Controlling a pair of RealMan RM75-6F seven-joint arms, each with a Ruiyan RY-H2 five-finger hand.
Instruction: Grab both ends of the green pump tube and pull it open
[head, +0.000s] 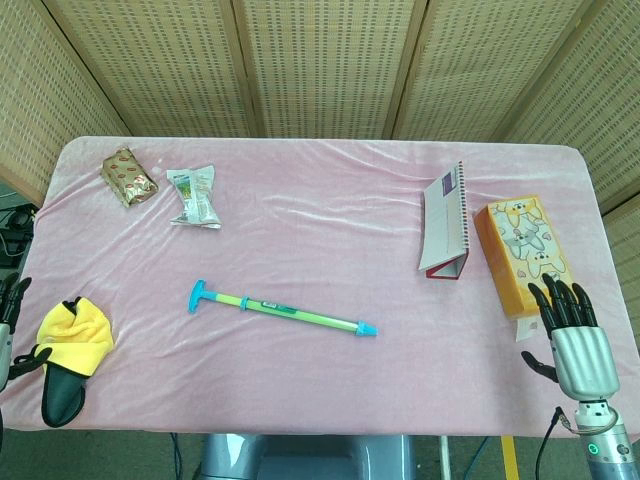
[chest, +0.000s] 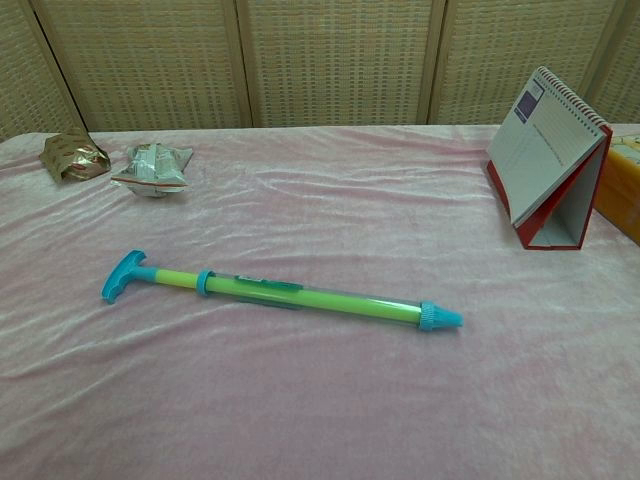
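While both hands (head: 575, 335) (head: 8, 330) spread, holding nothing: green pump tube (head: 282, 310) alone mid-cloth; calendar (head: 445, 225), orange box (head: 520, 252) well apart.

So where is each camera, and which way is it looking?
Head view: up high, looking down over the pink table; the left hand and right hand show at the near corners.
Chest view: low, looking across the table toward the wicker screen; no part of the robot shows.
Both see the green pump tube, the desk calendar and two snack packets.
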